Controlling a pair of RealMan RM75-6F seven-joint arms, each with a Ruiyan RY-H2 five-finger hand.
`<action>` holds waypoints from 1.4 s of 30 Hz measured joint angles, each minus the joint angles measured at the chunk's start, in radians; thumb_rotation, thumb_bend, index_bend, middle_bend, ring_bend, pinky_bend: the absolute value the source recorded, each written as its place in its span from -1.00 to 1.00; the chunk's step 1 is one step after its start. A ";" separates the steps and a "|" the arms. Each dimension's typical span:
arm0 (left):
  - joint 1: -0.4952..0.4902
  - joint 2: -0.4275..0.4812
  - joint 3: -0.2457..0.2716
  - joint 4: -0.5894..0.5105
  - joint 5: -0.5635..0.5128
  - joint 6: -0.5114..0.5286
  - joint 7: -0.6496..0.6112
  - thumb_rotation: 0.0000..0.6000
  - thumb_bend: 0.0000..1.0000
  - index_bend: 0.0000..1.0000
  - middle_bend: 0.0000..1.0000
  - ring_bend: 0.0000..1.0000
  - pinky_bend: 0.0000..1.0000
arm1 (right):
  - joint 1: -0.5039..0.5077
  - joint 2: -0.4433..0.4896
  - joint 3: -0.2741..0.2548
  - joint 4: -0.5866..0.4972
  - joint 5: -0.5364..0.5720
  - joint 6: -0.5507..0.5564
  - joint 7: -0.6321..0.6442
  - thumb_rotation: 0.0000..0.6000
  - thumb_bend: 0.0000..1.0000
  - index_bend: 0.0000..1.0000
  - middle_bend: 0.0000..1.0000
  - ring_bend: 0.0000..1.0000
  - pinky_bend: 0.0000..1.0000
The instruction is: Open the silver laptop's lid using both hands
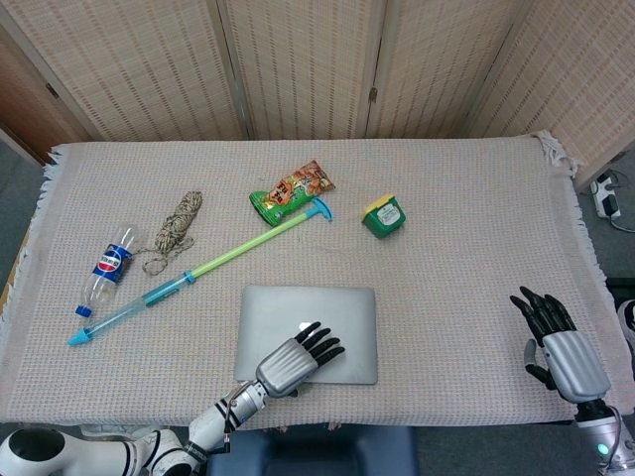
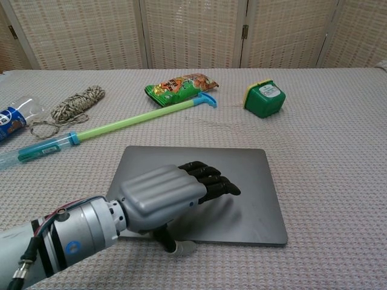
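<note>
The silver laptop (image 1: 322,305) lies shut near the table's front edge, also seen in the chest view (image 2: 248,172). My left hand (image 1: 294,361) lies over its front left part, fingers flat on the lid and thumb against the front edge (image 2: 168,240). The lid's front edge still lies flat. My right hand (image 1: 558,345) hovers open at the table's far right, well away from the laptop, fingers spread; the chest view does not show it.
Behind the laptop lie a green-and-blue plastic stick (image 1: 203,268), a snack bag (image 1: 294,190) and a small green box (image 1: 383,216). A twine bundle (image 1: 179,218) and a Pepsi bottle (image 1: 109,268) sit at the left. Folding screens stand behind the table.
</note>
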 measured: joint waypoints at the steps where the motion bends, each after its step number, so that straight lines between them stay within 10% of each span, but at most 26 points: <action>1: 0.002 -0.003 0.001 0.006 0.003 0.008 -0.006 1.00 -0.32 -0.67 -0.70 -0.85 -1.00 | -0.001 0.000 -0.001 -0.001 -0.001 0.000 0.000 1.00 0.73 -1.00 -1.00 -0.88 -1.00; 30: 0.008 -0.236 -0.022 0.519 0.188 0.396 -0.264 1.00 0.31 -0.68 -0.54 -0.78 -1.00 | 0.077 -0.005 -0.102 -0.007 -0.178 -0.092 0.068 1.00 0.73 -1.00 -1.00 -0.88 -1.00; 42: -0.032 -0.205 -0.067 0.502 0.166 0.388 -0.215 1.00 0.31 -0.76 -0.56 -0.84 -1.00 | 0.173 -0.009 -0.137 -0.050 -0.224 -0.236 0.026 1.00 0.79 -1.00 -1.00 -0.88 -1.00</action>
